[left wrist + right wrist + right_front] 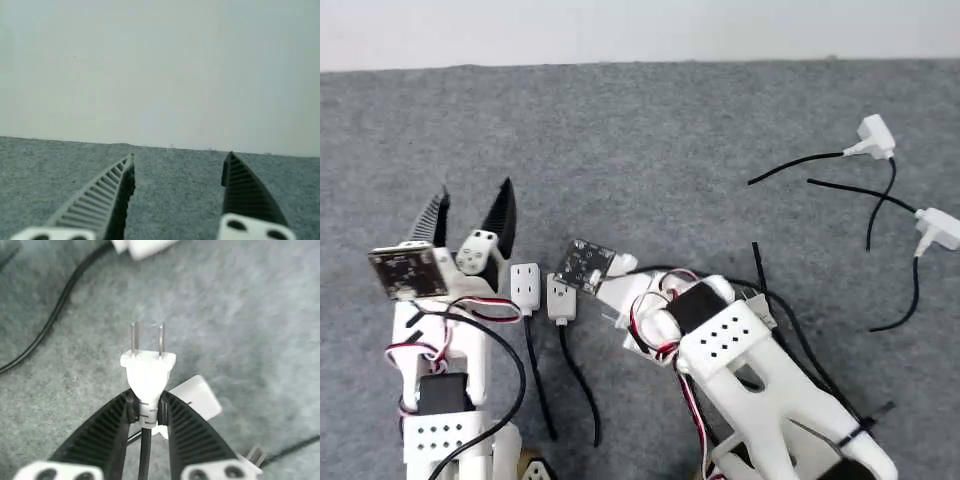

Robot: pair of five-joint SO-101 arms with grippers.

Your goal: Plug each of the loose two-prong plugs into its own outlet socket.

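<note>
My right gripper [147,401] is shut on the neck of a white two-prong plug [148,365], whose prongs point away from me over the grey carpet. A white block [197,396] lies just under and beyond it, and part of another white piece with a black cord [142,246] lies farther off. Two white outlet sockets [525,285] [560,298] with black cords lie side by side between the arms. Two loose white plugs [875,135] [940,228] lie at the far right. My left gripper [470,215] [177,200] stands open and holds nothing, to the left of the sockets.
The grey carpet [650,140] runs to a pale wall [160,65] at the back. Black cords [880,200] trail from the far plugs, and more run under the right arm [720,340]. Prongs of another plug [256,455] show near my right gripper.
</note>
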